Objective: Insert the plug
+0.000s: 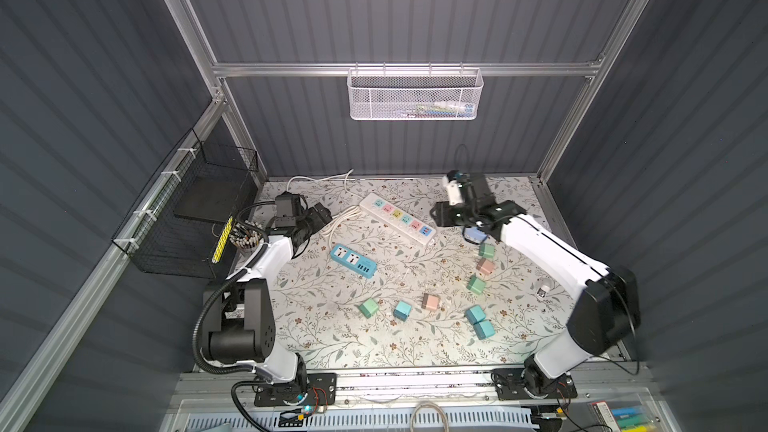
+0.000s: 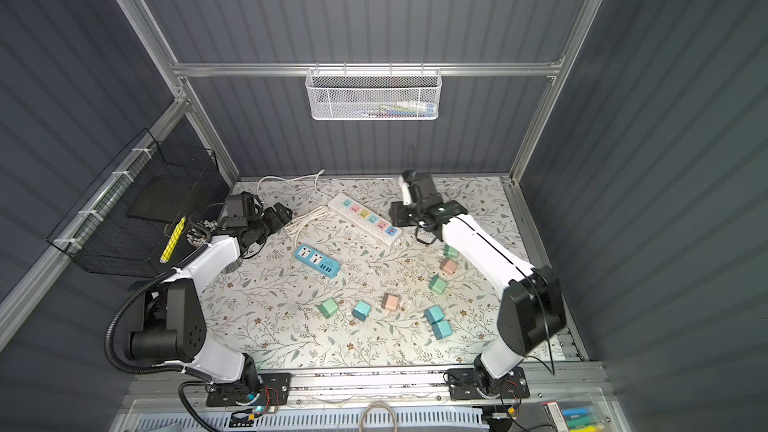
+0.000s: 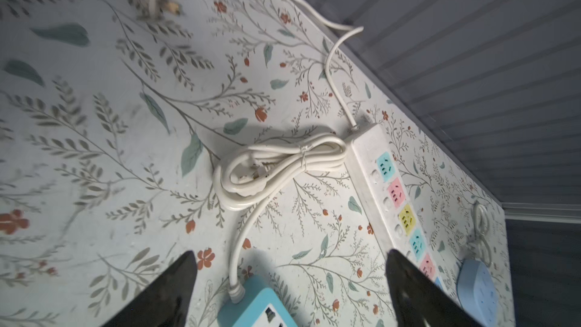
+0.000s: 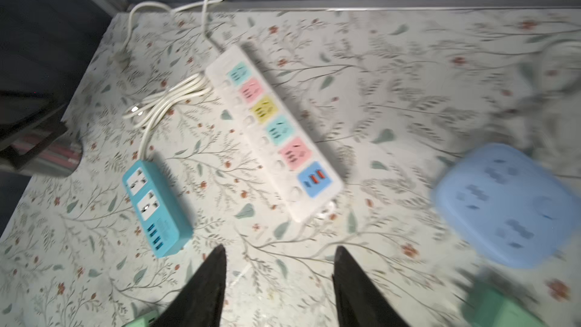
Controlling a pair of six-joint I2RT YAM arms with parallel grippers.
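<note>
A small green cube plug is lying on the flower-printed table sheet, just beside a light blue rounded socket block. It is being seen near the right gripper, off to one side of the black fingers, not between them. Those fingers are being held apart, with nothing gripped. A long white power strip with coloured sockets is being faced by them. The left gripper is being held wide open too, empty, near a tied white cord bundle.

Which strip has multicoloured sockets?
The long white strip: teal, pink and yellow socket faces in a row. The teal strip has white sockets; the round blue one is blue throughout.
</note>
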